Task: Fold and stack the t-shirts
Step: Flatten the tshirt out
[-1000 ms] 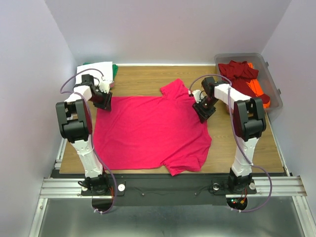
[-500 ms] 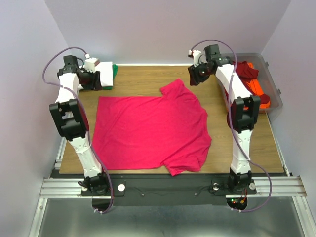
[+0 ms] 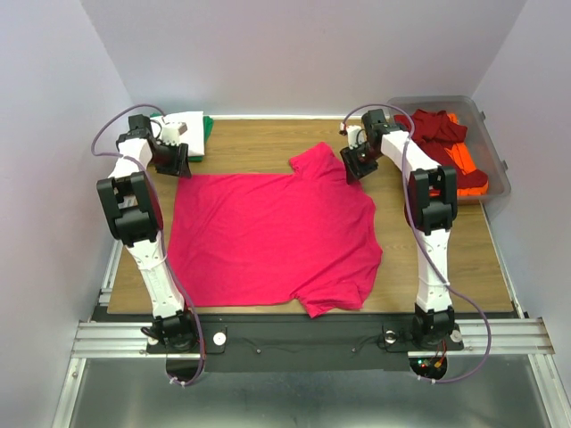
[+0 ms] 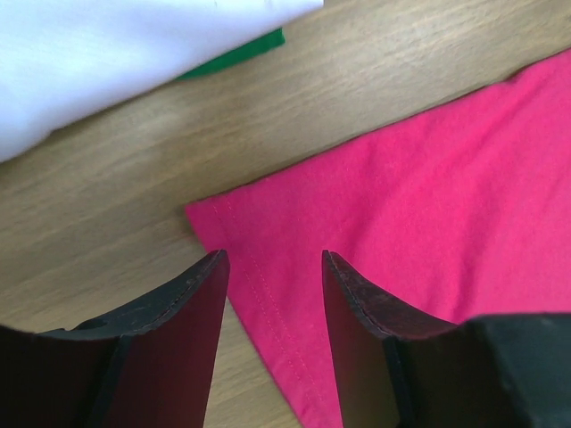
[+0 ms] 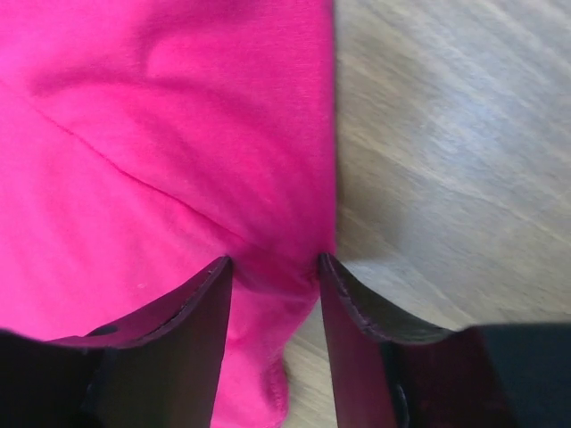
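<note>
Lowered since half a second ago, from a raised pose: left end effector (image 3: pixel 171 163), now at the far-left corner of the pink-red t-shirt (image 3: pixel 268 236); right end effector (image 3: pixel 354 165), now at its far sleeve.

Surface (image 3: pixel 259 143): wooden top, carrying every item below.

Pink-red t-shirt: spread flat across the middle of the surface. One sleeve points to the far edge, the other to the near edge at right. Unmoved.

Clear grey plastic bin (image 3: pixel 501 183): far-right corner, near the right end effector. Contents: dark red tees (image 3: pixel 433 127) heaped at the far end; orange tees (image 3: pixel 468 165) beside and partly under them, toward the right wall.

Folded stack (image 3: pixel 187 132): far-left corner. White tee (image 3: pixel 183 120) on top; green tee (image 3: pixel 208 134) showing as a strip along its right edge. Lies just beyond the left end effector, apart from the pink-red hem.

Left end effector, wrist view: fingers (image 4: pixel 178 312) spread, straddling the hemmed corner of the pink-red t-shirt, bare wood to the left. Contact with the cloth cannot be told.

Right end effector, wrist view: fingers (image 5: pixel 169 330) spread over the sleeve's edge, where a seam runs across; wood to the right. Contact cannot be told.
</note>
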Controlling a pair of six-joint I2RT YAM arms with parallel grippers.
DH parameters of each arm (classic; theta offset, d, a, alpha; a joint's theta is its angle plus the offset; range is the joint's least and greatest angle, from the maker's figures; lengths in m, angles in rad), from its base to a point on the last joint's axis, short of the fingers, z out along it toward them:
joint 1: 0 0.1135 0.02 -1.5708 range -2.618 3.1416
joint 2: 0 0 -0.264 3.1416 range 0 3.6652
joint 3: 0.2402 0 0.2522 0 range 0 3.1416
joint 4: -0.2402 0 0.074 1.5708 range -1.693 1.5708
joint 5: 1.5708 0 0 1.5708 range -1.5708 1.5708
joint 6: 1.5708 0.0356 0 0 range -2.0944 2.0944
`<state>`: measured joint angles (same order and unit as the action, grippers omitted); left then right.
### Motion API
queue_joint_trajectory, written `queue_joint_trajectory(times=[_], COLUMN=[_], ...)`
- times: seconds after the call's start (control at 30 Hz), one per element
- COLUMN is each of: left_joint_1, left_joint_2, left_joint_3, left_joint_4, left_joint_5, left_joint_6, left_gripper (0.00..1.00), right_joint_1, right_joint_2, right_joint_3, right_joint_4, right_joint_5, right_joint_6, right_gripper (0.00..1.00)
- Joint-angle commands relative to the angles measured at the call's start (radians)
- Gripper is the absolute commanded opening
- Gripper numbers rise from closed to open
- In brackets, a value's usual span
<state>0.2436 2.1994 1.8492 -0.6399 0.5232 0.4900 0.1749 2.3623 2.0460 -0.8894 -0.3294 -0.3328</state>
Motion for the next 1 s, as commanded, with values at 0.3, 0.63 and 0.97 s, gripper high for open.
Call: queue_joint_trajectory(times=[0.3, 0.63, 0.97], left_joint_1=[0.0, -0.001, -0.001], left_joint_2=[-0.009, -0.012, 0.005], left_joint_3=[-0.019, -0.002, 0.027], left_joint_4=[0.069, 0.078, 0.091], left_joint_5=[-0.026, -0.026, 0.0], left_joint_6=[-0.068, -0.088, -0.105], left_gripper=[0.55, 0.55, 0.56], right_joint_1=[-0.012, -0.014, -0.015], right_joint_2=[0.161, 0.106, 0.107], right_joint_3=[0.167, 0.208, 0.357], right_joint_4=[0.087, 0.095, 0.176], right_joint_5=[0.174, 0.104, -0.036], right_joint_6=[-0.006, 0.0, 0.124], right_gripper=[0.22, 0.42, 0.6])
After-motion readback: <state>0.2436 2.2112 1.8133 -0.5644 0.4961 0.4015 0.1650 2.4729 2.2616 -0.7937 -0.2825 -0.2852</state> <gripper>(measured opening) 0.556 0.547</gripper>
